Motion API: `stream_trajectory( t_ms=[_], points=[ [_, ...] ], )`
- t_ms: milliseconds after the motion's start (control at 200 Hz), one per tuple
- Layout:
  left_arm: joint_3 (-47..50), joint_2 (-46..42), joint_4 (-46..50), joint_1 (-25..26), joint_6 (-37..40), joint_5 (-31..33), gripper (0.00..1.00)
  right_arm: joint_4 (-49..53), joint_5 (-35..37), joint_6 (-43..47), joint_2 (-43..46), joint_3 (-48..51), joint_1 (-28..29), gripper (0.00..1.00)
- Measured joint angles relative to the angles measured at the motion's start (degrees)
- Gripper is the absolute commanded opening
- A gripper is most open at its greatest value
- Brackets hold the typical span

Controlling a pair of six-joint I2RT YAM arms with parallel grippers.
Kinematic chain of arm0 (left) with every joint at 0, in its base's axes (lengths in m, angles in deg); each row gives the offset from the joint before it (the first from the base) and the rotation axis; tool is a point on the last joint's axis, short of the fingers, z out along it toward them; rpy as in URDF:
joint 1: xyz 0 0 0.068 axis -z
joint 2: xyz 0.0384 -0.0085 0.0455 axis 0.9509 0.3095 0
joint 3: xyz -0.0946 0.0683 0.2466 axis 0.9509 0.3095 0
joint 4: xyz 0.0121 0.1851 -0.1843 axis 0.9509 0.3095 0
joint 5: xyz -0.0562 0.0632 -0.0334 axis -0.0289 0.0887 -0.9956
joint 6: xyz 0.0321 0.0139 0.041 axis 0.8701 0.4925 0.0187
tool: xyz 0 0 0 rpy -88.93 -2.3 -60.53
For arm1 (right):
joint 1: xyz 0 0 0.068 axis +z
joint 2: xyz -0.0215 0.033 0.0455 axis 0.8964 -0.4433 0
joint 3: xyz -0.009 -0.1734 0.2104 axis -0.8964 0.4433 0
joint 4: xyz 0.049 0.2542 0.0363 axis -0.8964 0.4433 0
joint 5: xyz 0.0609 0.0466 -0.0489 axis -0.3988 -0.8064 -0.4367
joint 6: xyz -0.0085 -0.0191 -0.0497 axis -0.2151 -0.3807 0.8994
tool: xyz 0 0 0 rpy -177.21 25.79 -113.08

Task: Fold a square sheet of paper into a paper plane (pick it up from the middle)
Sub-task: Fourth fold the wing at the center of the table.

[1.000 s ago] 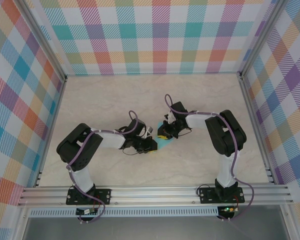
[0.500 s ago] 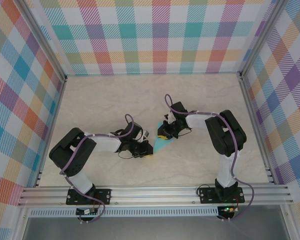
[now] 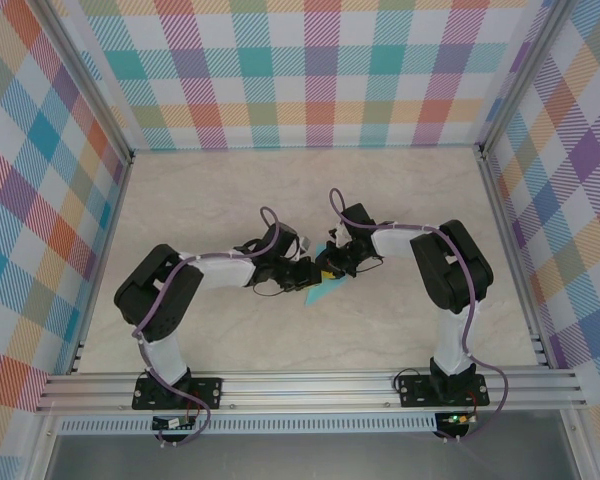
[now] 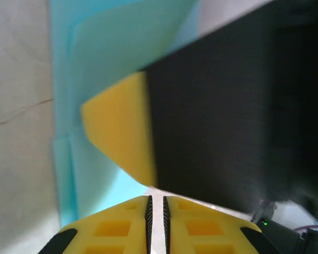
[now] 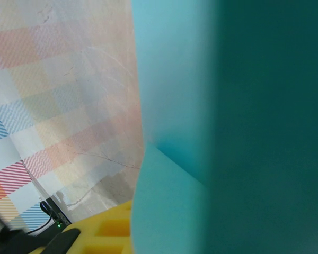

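The left fingers [image 4: 116,230] are slightly open, with a narrow gap between them. Just beyond their tips is the folded turquoise paper [image 4: 116,47], over the tabletop [image 4: 21,132]. The right fingers [image 5: 108,233] are closed on that paper, which rises close past them.

Black-and-white arms [image 3: 215,272], purple cables [image 3: 267,212], yellow pincer pads [image 4: 111,230].
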Motion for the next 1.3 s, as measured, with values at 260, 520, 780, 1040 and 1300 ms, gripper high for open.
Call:
stream_trajectory(
  t_ms=[260,520,780,1040,1300],
  points=[
    [1.75,2.86,-2.64,-0.28,-0.57,-0.92,0.15,-0.50,0.02,-0.02,0.22,0.28,0.00,0.17],
    [5.05,1.07,-4.79,-0.31,1.25,0.04,0.09,0.33,0.98,-0.07,0.83,0.31,0.26,0.15],
    [4.98,0.98,-4.46,-0.31,1.36,0.46,0.07,0.68,2.75,-0.68,4.17,0.33,-0.50,0.08],
    [4.66,1.01,-3.91,-0.31,1.33,0.76,0.06,-3.21,3.02,-1.86,8.50,2.73,-0.46,0.07],
    [4.61,1.01,-3.85,-0.31,1.31,0.79,0.06,-5.49,1.90,-2.93,5.53,5.18,0.15,0.08]
  ],
)
